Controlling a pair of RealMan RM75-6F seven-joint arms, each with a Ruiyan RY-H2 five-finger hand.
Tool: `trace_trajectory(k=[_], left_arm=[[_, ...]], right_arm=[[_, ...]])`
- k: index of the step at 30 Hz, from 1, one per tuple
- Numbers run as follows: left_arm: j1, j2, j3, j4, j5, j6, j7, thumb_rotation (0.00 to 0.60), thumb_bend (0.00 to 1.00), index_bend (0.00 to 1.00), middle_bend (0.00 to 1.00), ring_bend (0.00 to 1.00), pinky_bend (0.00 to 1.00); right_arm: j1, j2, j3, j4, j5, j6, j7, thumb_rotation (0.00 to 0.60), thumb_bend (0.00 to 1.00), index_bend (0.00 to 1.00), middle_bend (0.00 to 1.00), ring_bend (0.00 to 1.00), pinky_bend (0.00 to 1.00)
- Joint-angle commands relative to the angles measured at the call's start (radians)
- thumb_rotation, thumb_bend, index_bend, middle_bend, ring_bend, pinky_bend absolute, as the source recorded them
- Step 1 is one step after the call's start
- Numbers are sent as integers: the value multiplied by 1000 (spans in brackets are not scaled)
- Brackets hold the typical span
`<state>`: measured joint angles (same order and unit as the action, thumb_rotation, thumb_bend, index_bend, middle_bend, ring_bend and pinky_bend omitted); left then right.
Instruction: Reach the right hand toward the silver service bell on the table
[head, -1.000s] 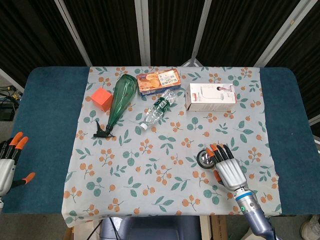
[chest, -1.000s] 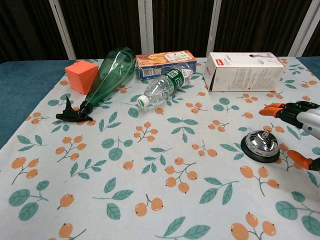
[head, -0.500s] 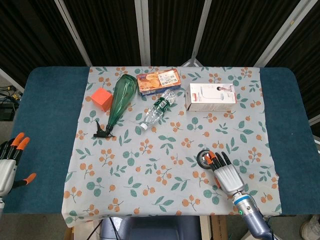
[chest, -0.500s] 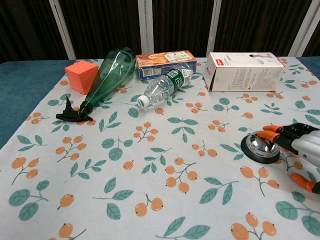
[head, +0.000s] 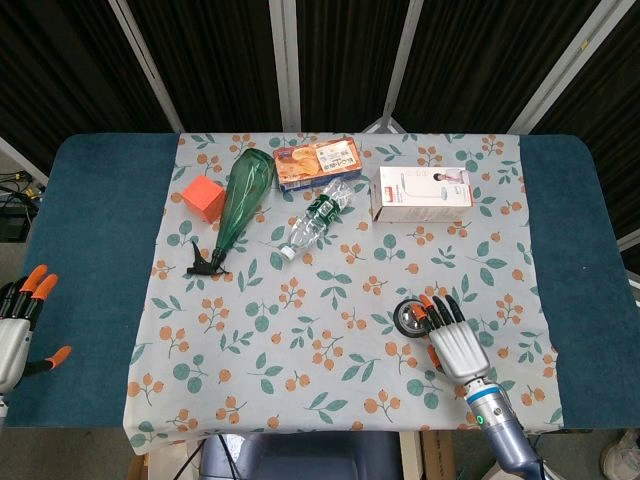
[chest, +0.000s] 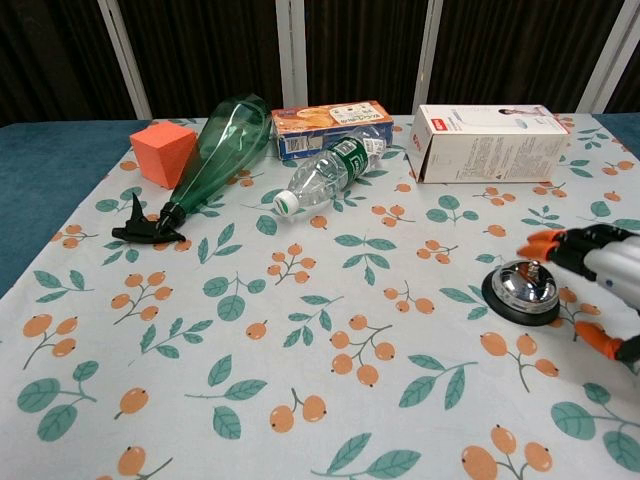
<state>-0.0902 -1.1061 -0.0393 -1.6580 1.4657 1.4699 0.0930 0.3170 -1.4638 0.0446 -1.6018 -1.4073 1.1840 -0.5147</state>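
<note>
Currently the right hand (head: 455, 335) sits at the near right of the surface (head: 90, 250), fingers spread and extended, grasping nothing; its orange fingertips (chest: 545, 241) hang just right of and over the bell (chest: 520, 289), contact cannot be judged; chest view cuts the hand off at the frame edge, so only fingers and thumb show; in head view the hand covers the bell's right part, leaving a dark rim and some dome visible. Left hand (head: 18, 325) lies at the far left edge, partly out of frame, fingers apart, empty; chest view does not show it. Further back: green spray bottle (head: 238, 205) lying down, clear bottle (head: 315, 220), orange cube (head: 204, 198), two boxes; print on them unreadable.
</note>
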Motion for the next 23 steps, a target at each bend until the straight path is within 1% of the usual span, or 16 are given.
trace_trajectory(k=[1, 5, 7, 9, 13, 17, 23], left_arm=[[0, 0, 0, 0, -1, 0, -1, 600, 7, 0, 0, 0, 0], [0, 0, -1, -2, -2, -1, 1, 600, 7, 0, 0, 0, 0], [0, 1, -2, -3, -3, -1, 1, 600, 7, 0, 0, 0, 0], [0, 2, -2, -4, -4, -2, 1, 600, 7, 0, 0, 0, 0], [-1, 6, -1, -5, -2, -3, 5, 600, 7, 0, 0, 0, 0], [2, 11, 6, -4, 4, -4, 1, 600, 7, 0, 0, 0, 0], [6, 14, 9, -3, 9, 3, -7, 600, 7, 0, 0, 0, 0]], right_arm=[[1, 45, 40, -57, -21, 47, 62, 600, 528, 0, 0, 0, 0], [-9, 92, 59, -103, -28, 84, 99, 600, 528, 0, 0, 0, 0], [-20, 118, 56, -122, -32, 100, 110, 600, 524, 0, 0, 0, 0], [-40, 151, 43, -136, -32, 116, 115, 600, 506, 0, 0, 0, 0], [-89, 219, 4, -139, -36, 160, 91, 600, 416, 0, 0, 0, 0], [-143, 265, -28, -123, -53, 221, 105, 600, 408, 0, 0, 0, 0], [-183, 282, -34, -93, -82, 291, 168, 600, 407, 0, 0, 0, 0]])
